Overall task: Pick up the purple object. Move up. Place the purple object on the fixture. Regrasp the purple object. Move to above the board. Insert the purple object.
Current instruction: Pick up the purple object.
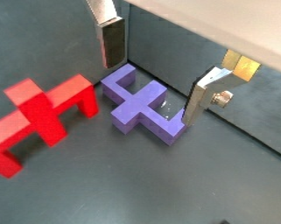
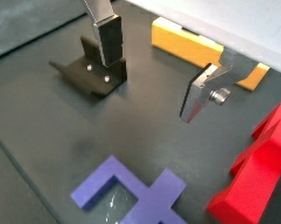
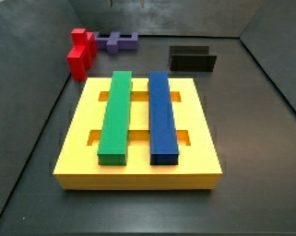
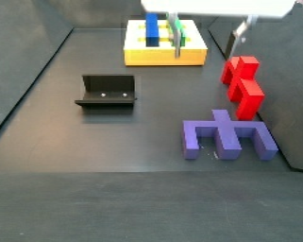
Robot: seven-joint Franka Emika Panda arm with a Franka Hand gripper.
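Side views are described from left to right. On the dark floor, the fixture [image 4: 109,92] is seen at the left as a dark L-shaped bracket on its base plate, standing apart from everything else. Toward the middle, at the back, a yellow board [image 4: 165,45] is seen carrying a blue bar [image 4: 154,31] and a green bar [image 4: 177,35] laid side by side along its length. Just in front of it and higher up, the gripper [image 4: 208,25] is seen hanging from the arm near the top edge, with its two silver fingers [image 4: 176,24] spread wide apart and nothing held between them. At the right, a red block [image 4: 244,84] is seen near the side wall, and the purple object [image 4: 227,134] lies flat on the floor just in front of it, close to but not touching it. The same layout is shown from the opposite end in a side view, where the board [image 3: 140,129] fills the foreground and the purple object [image 3: 115,40] is seen at the back wall beside the red block [image 3: 81,53], with the fixture [image 3: 192,59] to their right. In both wrist views the fingers are shown open and empty above the floor, with the purple object [image 1: 142,102] lying below them.
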